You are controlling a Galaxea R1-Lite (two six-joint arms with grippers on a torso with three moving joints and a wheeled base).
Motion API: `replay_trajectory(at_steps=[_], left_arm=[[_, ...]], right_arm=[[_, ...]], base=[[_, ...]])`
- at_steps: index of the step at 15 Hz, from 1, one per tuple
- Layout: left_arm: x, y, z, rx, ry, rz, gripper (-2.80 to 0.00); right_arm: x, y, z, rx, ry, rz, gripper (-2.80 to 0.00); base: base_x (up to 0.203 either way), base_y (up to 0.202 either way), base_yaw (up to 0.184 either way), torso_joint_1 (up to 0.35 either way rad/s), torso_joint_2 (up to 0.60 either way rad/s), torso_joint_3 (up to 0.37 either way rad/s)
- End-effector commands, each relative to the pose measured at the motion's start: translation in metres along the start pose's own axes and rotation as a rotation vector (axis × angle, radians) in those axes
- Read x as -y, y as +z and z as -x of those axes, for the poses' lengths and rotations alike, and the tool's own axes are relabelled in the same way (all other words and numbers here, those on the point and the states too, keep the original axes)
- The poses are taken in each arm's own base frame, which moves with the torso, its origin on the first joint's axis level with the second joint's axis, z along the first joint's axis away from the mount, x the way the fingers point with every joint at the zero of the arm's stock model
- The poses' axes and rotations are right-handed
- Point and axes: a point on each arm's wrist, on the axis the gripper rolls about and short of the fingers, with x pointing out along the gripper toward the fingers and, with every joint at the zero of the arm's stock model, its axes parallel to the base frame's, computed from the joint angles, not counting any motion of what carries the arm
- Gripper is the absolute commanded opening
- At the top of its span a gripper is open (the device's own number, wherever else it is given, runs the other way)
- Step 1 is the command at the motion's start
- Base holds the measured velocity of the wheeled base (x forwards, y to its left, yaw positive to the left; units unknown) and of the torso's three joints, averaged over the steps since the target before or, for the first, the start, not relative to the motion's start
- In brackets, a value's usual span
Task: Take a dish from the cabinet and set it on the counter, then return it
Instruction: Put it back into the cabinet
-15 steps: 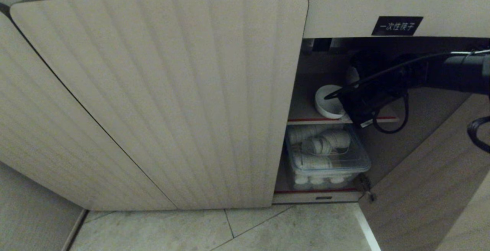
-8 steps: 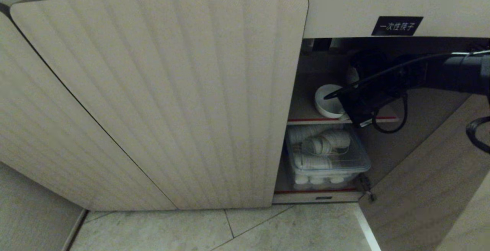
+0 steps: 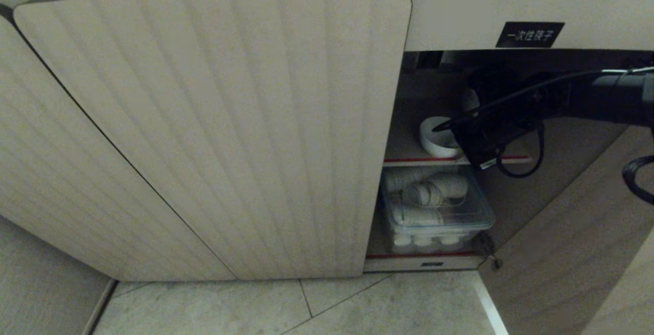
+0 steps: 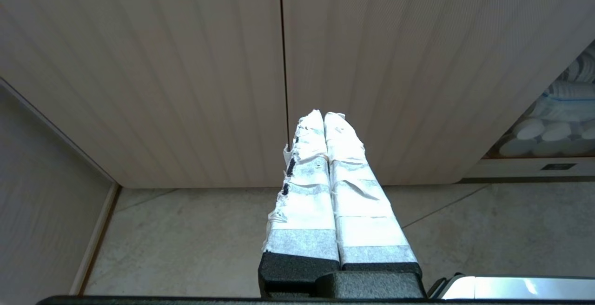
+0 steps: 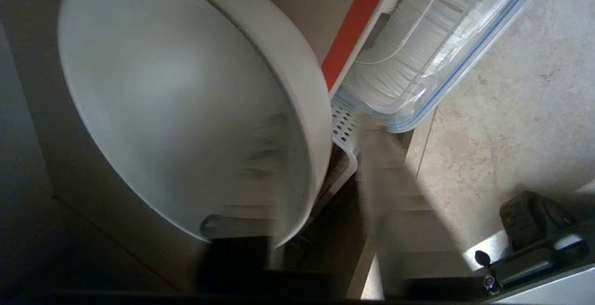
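The dish (image 3: 435, 142), a small white bowl, rests on the cabinet's brown, red-edged shelf (image 3: 409, 161) behind the open doorway. In the right wrist view the dish (image 5: 186, 86) fills much of the left half. My right gripper (image 3: 462, 136) reaches into the cabinet beside the ribbed door (image 3: 230, 120). That gripper (image 5: 320, 137) is open astride the dish's rim: one finger is inside the bowl, and the outer finger (image 5: 399, 193) stands apart from the wall. My left gripper (image 4: 324, 115) hangs shut in front of the closed doors, low over the floor. The counter is out of view.
A clear plastic box (image 3: 437, 207) of stacked white cups sits on the lower shelf. The open right door (image 3: 567, 233) stands at the right. A black label (image 3: 530, 34) is above the opening. Tiled floor (image 3: 357, 304) lies below.
The right gripper's fingers have parted from the dish's rim. The dish has settled a little lower onto the shelf. The arm has stayed where it was.
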Motion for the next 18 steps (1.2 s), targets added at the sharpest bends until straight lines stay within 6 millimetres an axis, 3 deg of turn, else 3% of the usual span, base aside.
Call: replay_trajectory(at_steps=[1, 18], left_arm=[[0.0, 0.0, 0.0, 0.0, 0.001, 0.001, -2.8], [0.0, 0.0, 0.0, 0.0, 0.001, 0.001, -2.8]], right_arm=[[-0.0004, -0.0001, -0.0003, 0.005, 0.003, -0.007, 0.0], [-0.0008, 0.0009, 0.0004, 0.039, -0.001, 0.01, 0.0]], base=[[0.0, 0.0, 0.0, 0.0, 0.0, 0.0], [0.0, 0.0, 0.0, 0.0, 0.0, 0.0]])
